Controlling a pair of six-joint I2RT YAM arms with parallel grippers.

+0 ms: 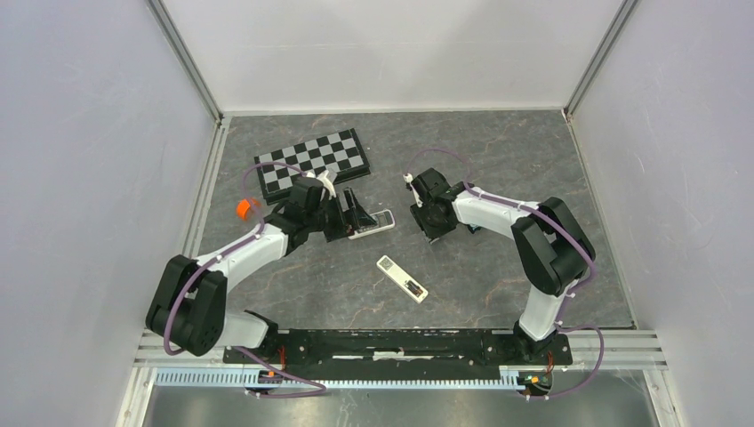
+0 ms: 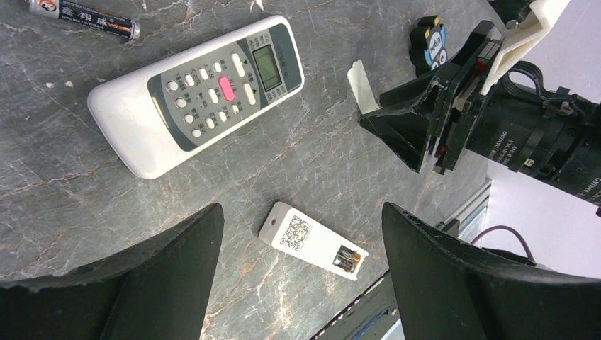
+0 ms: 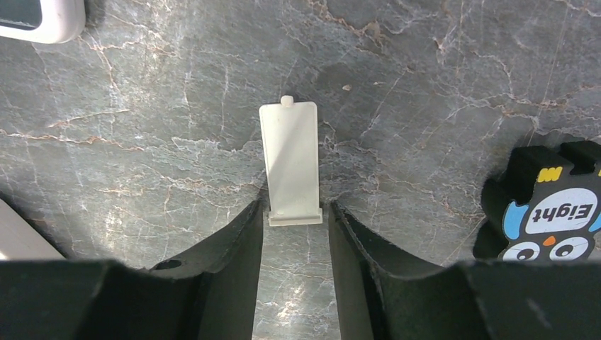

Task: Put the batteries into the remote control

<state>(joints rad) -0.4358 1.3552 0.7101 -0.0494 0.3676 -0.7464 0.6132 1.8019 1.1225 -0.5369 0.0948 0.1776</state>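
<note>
The slim white remote control (image 1: 401,278) lies back up on the table, also in the left wrist view (image 2: 312,241). Two batteries (image 2: 347,258) sit in its open recess. Another battery (image 2: 85,18) lies loose beyond the grey-white remote. My left gripper (image 2: 301,211) is wide open and empty, above the grey-white remote. My right gripper (image 3: 294,205) is low over the table (image 1: 433,229). Its jaws stand narrowly apart on either side of the near end of a flat white battery cover (image 3: 291,163), with a thin gap on each side.
A larger grey-white remote with screen and buttons (image 2: 198,92) lies by the left gripper (image 1: 372,224). A black-and-blue gadget (image 3: 546,212) sits right of the right gripper. A folded chessboard (image 1: 311,163) and a small orange object (image 1: 242,208) lie at the back left.
</note>
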